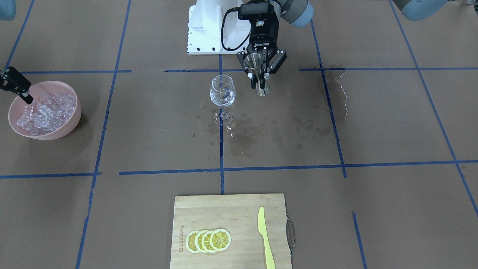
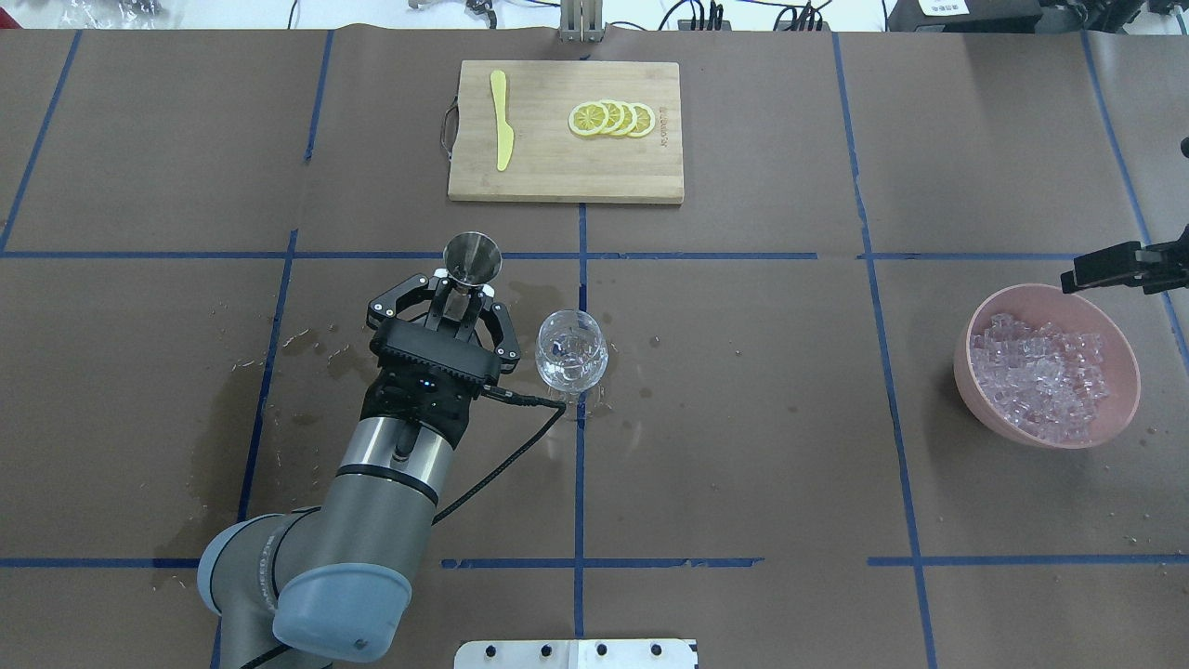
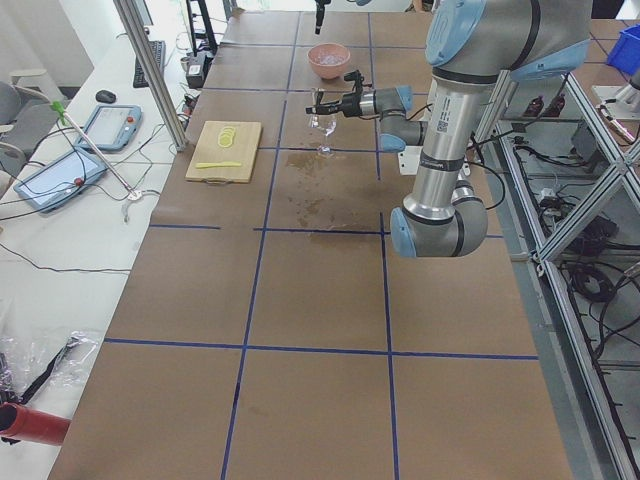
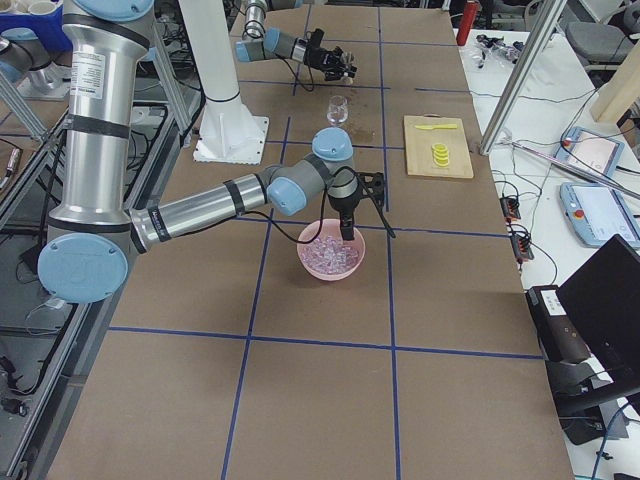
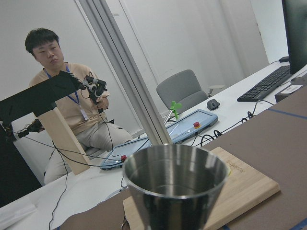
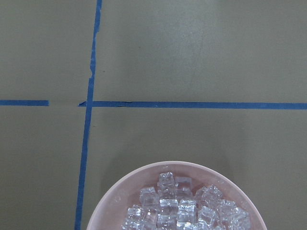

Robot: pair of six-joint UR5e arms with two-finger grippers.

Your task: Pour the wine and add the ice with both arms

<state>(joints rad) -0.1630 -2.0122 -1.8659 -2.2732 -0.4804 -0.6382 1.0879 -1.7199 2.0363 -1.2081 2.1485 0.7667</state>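
Front view: the left gripper (image 1: 260, 79) pinches a metal cup (image 1: 256, 61) upright at two o'clock of the glass (image 1: 223, 91). The wine is indiscernible. Wet stains (image 1: 246, 130) darken the brown paper (image 1: 149, 123).

Overhead: the right gripper (image 2: 1115, 267), closure unclear, hangs at one o'clock of the bowl (image 2: 1087, 311) of ice (image 2: 1045, 376). Grabbing some looks next.

Left wrist: a person (image 5: 72, 96) sits.

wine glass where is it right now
Overhead view: the wine glass stands mid-table on a blue tape line, just right of the left hand holding a jigger.
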